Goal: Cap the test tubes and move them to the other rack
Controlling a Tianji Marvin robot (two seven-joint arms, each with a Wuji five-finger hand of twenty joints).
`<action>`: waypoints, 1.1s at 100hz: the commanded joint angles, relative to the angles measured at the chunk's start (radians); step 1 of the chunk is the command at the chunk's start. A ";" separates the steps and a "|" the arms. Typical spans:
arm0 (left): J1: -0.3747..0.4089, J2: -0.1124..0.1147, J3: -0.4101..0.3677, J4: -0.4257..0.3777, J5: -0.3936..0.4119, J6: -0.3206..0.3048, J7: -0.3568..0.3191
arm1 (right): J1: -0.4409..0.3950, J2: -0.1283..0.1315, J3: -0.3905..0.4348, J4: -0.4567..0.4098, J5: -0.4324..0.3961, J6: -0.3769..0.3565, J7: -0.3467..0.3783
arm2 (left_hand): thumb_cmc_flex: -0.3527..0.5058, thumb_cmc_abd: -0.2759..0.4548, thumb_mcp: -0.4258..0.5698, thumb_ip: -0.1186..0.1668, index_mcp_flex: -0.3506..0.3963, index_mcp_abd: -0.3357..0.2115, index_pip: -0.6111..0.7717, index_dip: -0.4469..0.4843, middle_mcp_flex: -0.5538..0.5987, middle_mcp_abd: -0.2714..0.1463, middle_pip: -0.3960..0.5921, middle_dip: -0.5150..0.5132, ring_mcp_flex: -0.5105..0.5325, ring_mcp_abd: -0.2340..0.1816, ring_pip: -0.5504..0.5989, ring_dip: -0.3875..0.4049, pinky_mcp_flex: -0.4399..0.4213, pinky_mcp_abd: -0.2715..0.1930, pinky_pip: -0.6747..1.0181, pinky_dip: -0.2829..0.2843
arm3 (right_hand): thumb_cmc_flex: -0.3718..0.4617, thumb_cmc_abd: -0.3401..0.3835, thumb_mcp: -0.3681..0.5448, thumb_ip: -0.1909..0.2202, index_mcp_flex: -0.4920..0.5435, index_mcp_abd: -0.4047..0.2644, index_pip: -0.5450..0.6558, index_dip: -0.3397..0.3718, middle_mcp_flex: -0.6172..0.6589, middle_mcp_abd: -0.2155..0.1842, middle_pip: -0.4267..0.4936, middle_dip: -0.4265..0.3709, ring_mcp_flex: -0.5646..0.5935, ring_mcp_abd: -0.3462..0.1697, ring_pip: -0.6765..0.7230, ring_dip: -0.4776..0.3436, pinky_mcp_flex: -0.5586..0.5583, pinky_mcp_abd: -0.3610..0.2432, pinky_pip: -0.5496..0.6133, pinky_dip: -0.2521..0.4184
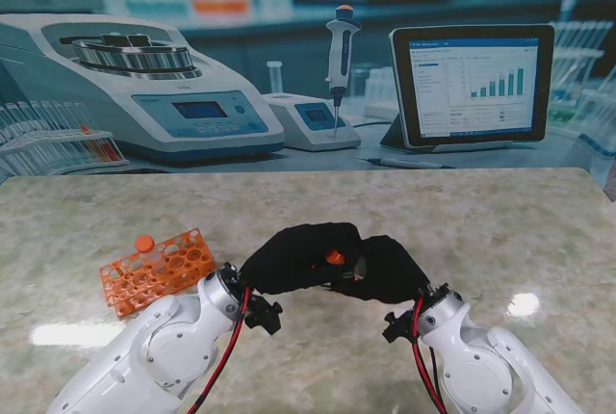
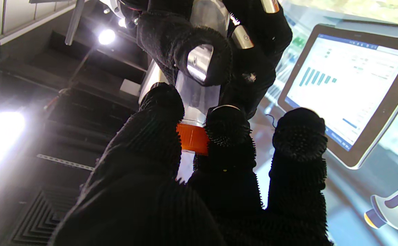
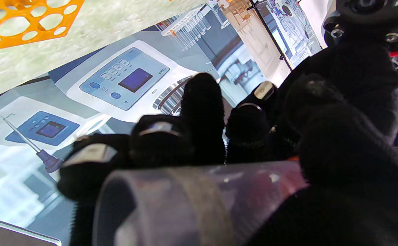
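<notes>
The test tube [image 2: 199, 92], clear-walled, is held up off the marble table [image 1: 462, 231] between the two black-gloved hands, which meet near the middle of the table on the side nearer to me. Going from largest to smallest: the table fills the stand view, with a printed laboratory backdrop [image 1: 289, 48] standing along its far edge. The two white arms come up from the near corners, and the left hand [image 1: 294, 258] and the right hand [image 1: 385, 270] press together fingertip to fingertip. The orange rack [image 1: 159, 268] lies tilted on the table to the left, just beside the left wrist, with one orange-capped tube [image 1: 144, 244] standing in it near its far left corner; its other holes look open. In the right wrist view the tube's body runs across the picture close to the camera, the right hand wrapped around it and grasping it, with the rack's holes seen at an upper corner. In the left wrist view the left thumb and a finger [image 2: 228, 126] pinch an orange cap [image 2: 193, 138] that sits on the end of the tube, so the left hand is grasping the cap. Whether the cap is fully seated cannot be told. From the stand, the cap shows only as a small orange spot between the gloves.
</notes>
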 commanded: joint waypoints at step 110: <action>0.023 0.016 -0.066 -0.092 0.015 -0.013 -0.052 | 0.007 -0.004 -0.018 0.010 -0.020 0.022 -0.007 | 0.200 0.229 0.326 0.054 0.135 -0.039 0.337 0.160 0.182 -0.134 0.553 0.152 -0.034 -0.047 0.037 0.043 -0.011 -0.005 -0.030 0.113 | 0.135 -0.007 -0.009 -0.047 -0.144 0.000 -0.152 -0.637 -0.120 0.100 -0.276 -0.205 0.008 0.019 -0.337 -0.052 -0.049 0.022 -0.129 0.030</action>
